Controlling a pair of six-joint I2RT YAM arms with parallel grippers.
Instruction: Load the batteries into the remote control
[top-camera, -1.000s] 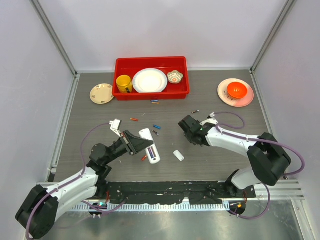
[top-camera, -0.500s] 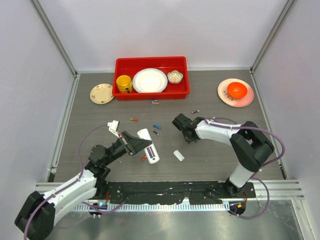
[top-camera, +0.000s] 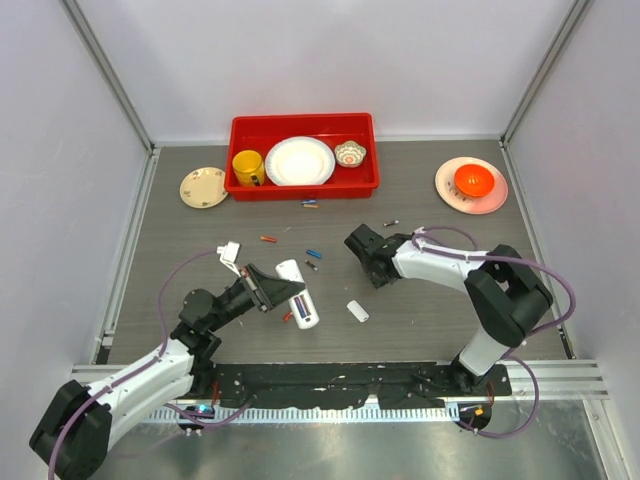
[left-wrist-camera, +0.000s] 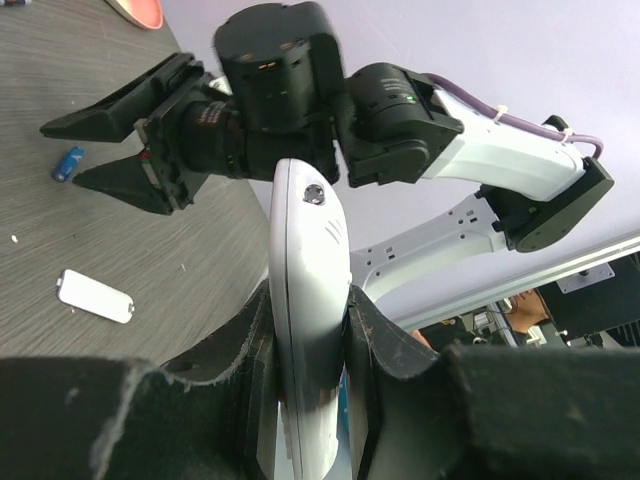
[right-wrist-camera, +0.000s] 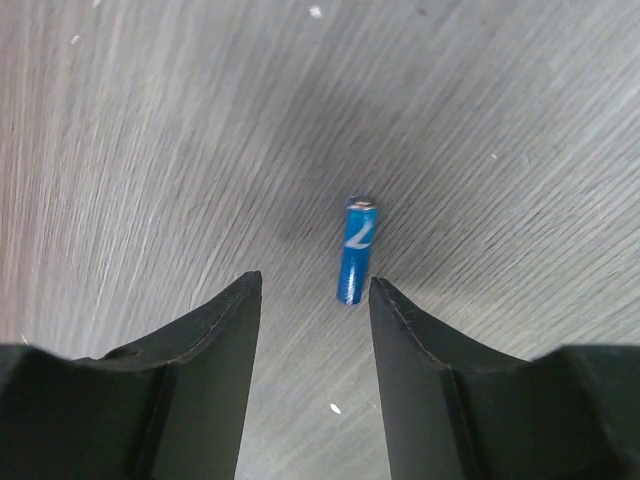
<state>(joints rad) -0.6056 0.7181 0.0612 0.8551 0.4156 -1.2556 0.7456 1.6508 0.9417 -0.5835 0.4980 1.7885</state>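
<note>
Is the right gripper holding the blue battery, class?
No: the blue battery lies on the table, and the right gripper is open, touching it on neither side.

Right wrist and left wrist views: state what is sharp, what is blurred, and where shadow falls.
Right wrist view: the blue battery is sharp, a soft dark shadow spreads on the table to its left, the right claw fingers look soft. Left wrist view: the remote control is fairly crisp, the left claw fingers gripping it are a dark blur.
</note>
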